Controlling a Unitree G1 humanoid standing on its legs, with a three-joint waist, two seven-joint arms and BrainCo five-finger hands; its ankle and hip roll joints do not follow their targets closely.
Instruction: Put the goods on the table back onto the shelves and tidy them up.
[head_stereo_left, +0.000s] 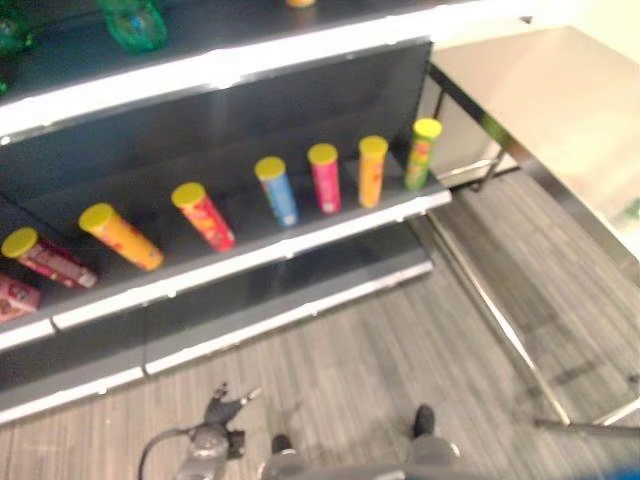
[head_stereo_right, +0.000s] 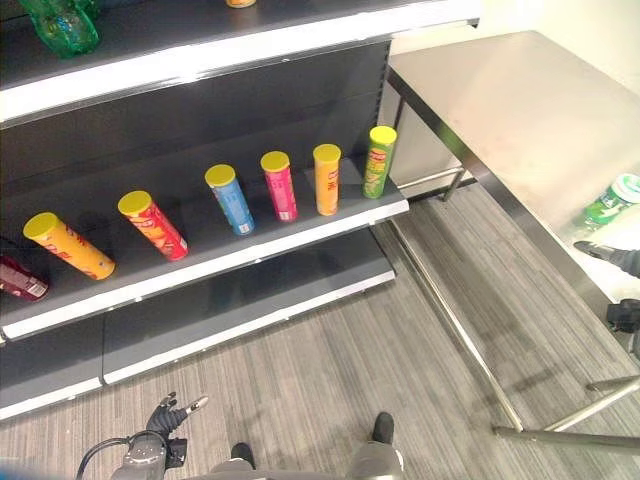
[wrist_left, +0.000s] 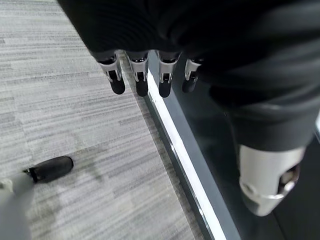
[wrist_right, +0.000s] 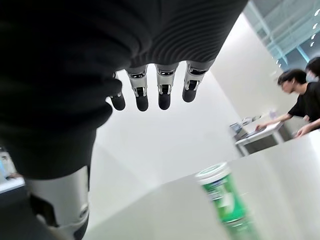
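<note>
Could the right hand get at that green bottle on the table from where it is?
Probably yes. The right hand is open and empty, and the green bottle stands alone on the table with nothing between them.

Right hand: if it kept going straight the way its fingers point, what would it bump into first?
Hard to tell whether it would be the green bottle standing on the pale steel table or something beyond it. The right hand, fingers relaxed, points over the tabletop; depth is hard to judge, so it might pass just beside the bottle.

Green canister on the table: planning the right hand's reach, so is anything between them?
Nothing visible: the green canister stands on the steel table, bare tabletop between it and the open right hand.
</note>
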